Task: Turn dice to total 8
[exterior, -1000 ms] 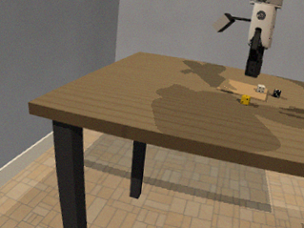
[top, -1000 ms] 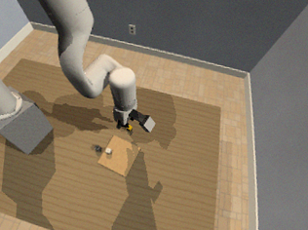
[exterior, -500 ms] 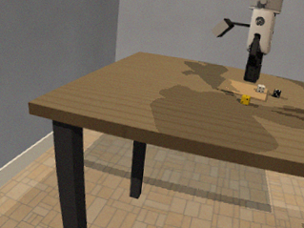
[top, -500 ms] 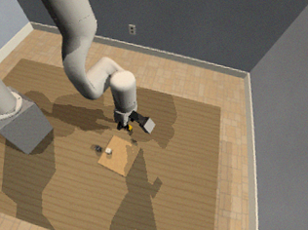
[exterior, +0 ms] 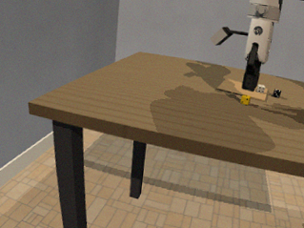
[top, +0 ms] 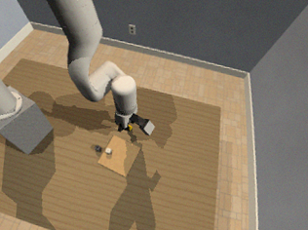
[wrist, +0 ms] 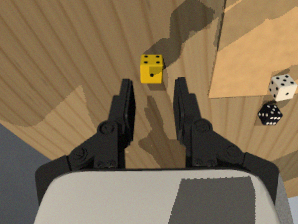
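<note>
I am looking down through the wrist camera, and the gripper (wrist: 152, 99) is hanging above the wooden table (exterior: 135, 100) with its two black fingers pointing down. The jaws are standing partly open with an empty gap between them; they are gripping nothing.

The yellow die (wrist: 152, 68) is lying flat on the bare table, just beyond the fingertips and in line with the gap. It is not touching the fingers. It is sitting off the mat (wrist: 256, 56), near its edge. I cannot read the number on its top face with confidence.

The mat is lying flat on the table to the right in the wrist view. The white die (wrist: 282, 87) is resting on the mat near its edge, and it is the only die I am seeing on it. The black die (wrist: 269, 113) is lying on the table just beside the white one, outside the mat border as far as I can tell from the top camera. Their dots are too small for me to count.

In the side camera the gripper is standing upright above the mat area, and the yellow die is sitting in front of the mat, nearer to that camera
</note>
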Robot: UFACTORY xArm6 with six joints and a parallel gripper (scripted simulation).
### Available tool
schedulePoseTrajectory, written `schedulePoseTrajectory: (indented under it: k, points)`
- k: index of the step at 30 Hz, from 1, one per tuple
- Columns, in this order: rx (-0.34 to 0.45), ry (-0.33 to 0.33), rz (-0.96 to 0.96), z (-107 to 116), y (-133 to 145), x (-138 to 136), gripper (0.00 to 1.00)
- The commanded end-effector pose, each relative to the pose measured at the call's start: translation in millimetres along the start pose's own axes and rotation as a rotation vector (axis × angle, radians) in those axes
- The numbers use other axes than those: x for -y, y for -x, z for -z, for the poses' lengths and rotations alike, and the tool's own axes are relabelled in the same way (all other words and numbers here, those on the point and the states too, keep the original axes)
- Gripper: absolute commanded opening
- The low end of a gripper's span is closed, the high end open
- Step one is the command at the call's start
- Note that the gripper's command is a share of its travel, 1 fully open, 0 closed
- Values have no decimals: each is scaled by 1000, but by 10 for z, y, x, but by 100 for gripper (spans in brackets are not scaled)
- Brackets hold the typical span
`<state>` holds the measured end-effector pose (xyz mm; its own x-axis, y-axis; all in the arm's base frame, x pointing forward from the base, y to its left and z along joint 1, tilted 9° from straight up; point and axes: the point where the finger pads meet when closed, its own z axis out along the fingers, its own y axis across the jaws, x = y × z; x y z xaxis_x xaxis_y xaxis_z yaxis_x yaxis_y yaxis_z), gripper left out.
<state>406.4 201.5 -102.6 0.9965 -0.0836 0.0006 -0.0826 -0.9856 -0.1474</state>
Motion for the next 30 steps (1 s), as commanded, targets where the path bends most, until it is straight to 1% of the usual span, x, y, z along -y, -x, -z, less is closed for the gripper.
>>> schedulePoseTrajectory:
  k: [1,13,30]
  points:
    - [-4,-3,0,-19,-17,11,36]
    - [-4,-3,0,-129,-19,15,36]
    - [-4,-3,0,-146,-19,16,36]
